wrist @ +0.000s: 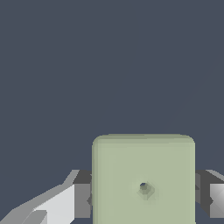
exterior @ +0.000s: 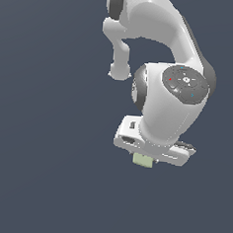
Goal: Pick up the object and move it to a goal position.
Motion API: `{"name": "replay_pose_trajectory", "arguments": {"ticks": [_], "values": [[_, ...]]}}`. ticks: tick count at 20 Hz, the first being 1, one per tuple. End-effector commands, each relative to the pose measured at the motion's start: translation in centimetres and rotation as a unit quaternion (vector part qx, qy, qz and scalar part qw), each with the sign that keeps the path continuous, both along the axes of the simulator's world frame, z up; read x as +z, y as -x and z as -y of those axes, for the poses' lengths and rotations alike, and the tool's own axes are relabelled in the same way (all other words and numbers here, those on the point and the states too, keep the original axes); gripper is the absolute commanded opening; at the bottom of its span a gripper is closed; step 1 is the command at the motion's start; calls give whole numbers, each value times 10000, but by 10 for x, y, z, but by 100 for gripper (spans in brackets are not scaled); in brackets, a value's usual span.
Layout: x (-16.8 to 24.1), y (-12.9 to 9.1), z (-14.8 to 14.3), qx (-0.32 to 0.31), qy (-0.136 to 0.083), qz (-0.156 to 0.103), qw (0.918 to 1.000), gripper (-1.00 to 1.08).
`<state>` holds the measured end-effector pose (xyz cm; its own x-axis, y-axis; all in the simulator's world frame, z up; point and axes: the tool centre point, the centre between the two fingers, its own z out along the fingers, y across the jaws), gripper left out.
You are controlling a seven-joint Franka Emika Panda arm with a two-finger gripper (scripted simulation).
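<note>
The object is a small pale green cube (exterior: 142, 160). In the exterior view it peeks out from under the white gripper hand (exterior: 153, 150), whose fingers are hidden there. In the wrist view the cube (wrist: 143, 162) fills the space between the two dark finger pads (wrist: 83, 200), which press against its opposite sides. My gripper (wrist: 143, 199) is shut on the cube. No goal marker shows in either view.
The white arm (exterior: 160, 28) reaches in from the top of the exterior view. A plain dark blue-grey surface (exterior: 41, 157) lies all around and below the gripper.
</note>
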<state>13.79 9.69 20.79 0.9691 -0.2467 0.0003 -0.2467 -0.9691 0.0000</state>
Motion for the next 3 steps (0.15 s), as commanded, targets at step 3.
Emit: {"name": "replay_pose_trajectory", "arguments": {"ticks": [3], "values": [[2, -2, -1, 1, 0, -2, 10000, -100]]}}
